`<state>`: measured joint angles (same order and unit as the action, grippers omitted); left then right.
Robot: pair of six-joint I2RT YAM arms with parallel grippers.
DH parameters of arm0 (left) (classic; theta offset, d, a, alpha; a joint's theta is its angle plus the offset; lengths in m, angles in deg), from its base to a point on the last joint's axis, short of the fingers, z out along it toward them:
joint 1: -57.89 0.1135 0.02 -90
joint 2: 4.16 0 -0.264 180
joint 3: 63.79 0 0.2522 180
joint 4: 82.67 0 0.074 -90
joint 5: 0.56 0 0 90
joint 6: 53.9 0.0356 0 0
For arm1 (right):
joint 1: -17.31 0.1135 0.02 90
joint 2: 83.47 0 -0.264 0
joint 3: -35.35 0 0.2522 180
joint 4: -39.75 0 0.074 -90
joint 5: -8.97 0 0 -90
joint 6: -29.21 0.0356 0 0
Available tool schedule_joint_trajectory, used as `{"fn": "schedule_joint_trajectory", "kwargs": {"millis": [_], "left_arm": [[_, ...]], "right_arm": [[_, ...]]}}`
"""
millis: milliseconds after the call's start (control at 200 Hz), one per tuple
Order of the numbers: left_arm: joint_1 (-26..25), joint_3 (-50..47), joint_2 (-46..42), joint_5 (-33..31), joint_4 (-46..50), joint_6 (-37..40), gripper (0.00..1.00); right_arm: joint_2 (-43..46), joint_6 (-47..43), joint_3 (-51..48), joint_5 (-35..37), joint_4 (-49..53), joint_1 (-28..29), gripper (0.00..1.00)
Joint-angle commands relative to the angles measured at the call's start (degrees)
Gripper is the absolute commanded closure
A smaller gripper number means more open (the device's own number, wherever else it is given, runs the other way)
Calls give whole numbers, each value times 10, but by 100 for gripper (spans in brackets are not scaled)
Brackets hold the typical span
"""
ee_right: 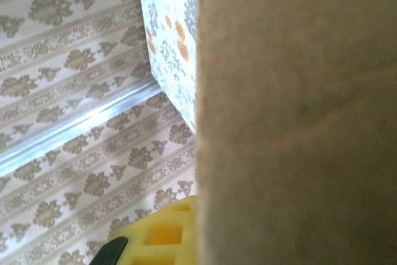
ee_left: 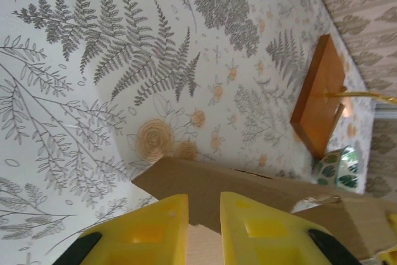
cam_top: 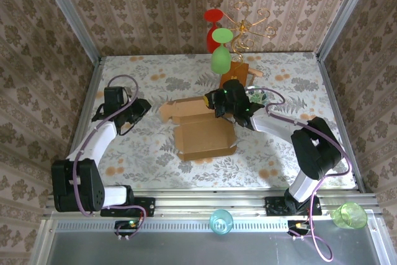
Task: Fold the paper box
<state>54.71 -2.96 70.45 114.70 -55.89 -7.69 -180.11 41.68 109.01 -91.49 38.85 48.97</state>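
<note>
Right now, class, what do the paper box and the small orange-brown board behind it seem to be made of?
The paper box: cardboard by the look, matte light brown, with creased flaps and a fibrous surface up close. The orange-brown board: probably wood or wood-look board, smooth, slight sheen; no grain clear enough to confirm.

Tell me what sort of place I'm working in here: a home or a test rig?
Probably a staged test cell dressed like a home: wallpapered walls held in bare aluminium posts, a floral tablecloth, and the left arm and right arm bolted to a metal rail.
</note>
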Motion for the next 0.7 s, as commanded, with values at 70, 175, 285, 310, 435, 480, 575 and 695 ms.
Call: {"fn": "schedule_joint_trajectory", "kwargs": {"millis": [70,175,285,310,435,480,575,695], "left_arm": [[2,28,9,-4,71,154,80],[-2,29,19,0,76,238,80],[-14,28,29,-3,71,325,79],[-17,28,33,-3,69,340,78],[-39,27,58,11,47,394,76],[-50,28,66,11,40,408,75],[-72,24,76,13,27,439,74],[-93,3,72,21,-2,458,73]], "right_arm": [[-25,-74,-7,-72,-19,-15,100],[-32,-94,-6,-90,-19,-21,100],[-36,-104,-6,-100,-20,-25,100],[-39,-105,-4,-103,-21,-26,100],[-50,-103,2,-112,-31,-26,100],[-52,-103,4,-114,-31,-26,100],[-58,-104,9,-116,-33,-26,100],[-64,-108,17,-121,-36,-28,100]]}}
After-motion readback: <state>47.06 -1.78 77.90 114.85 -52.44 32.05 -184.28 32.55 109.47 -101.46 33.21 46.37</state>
